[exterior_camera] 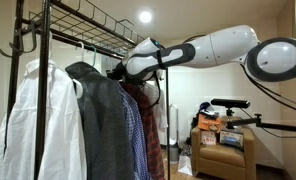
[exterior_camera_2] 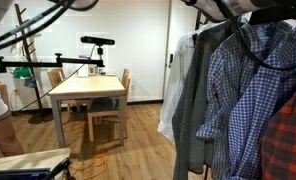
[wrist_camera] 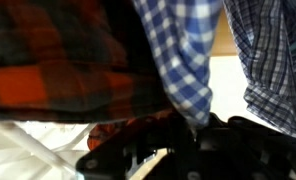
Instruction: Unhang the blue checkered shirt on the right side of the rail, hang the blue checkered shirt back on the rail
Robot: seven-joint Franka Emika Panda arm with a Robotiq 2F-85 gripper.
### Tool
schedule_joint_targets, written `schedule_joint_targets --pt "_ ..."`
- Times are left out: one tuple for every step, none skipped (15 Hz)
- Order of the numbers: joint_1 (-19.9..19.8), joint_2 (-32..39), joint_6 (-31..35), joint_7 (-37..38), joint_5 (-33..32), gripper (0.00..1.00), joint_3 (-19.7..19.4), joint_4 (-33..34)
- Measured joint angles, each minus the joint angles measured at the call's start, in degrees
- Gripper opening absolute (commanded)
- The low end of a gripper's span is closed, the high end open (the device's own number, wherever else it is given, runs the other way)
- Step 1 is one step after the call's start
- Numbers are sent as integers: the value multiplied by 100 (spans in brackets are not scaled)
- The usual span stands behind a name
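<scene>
The blue checkered shirt (exterior_camera_2: 238, 100) hangs among other garments under the black rail (exterior_camera: 93, 40) of the rack. In an exterior view it shows as a narrow blue strip (exterior_camera: 138, 140) below the arm. My gripper (exterior_camera: 123, 72) reaches in among the hangers just under the rail. In the wrist view a fold of the blue checkered shirt (wrist_camera: 183, 50) tapers down into my dark gripper (wrist_camera: 200, 128), whose jaws are shut on the cloth. A red plaid shirt (wrist_camera: 48, 60) hangs right beside it. The hanger's hook is hidden.
A white shirt (exterior_camera: 38, 120) and a dark grey one (exterior_camera: 103, 130) hang further along the rack. A wooden table (exterior_camera_2: 88, 88) with chairs stands across the room. An armchair with boxes (exterior_camera: 218, 140) and camera stands (exterior_camera: 233, 103) sit behind the arm.
</scene>
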Motion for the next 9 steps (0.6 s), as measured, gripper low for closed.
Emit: schedule_joint_targets --pt "11 -1 3 8 0 9 2 -23" --pt "15 -4 16 27 2 9 2 -60" --pt "15 -4 41 54 32 9 13 -106" --pt "15 -7 105 89 75 9 27 -175" --pt "18 -12 209 142 103 8 34 -261" --pt "30 -22 341 220 106 8 26 -368" --pt "40 -47 471 303 106 9 20 -504" --pt "53 -100 592 370 106 8 6 -667" --pt "72 -173 716 417 106 8 -16 -846"
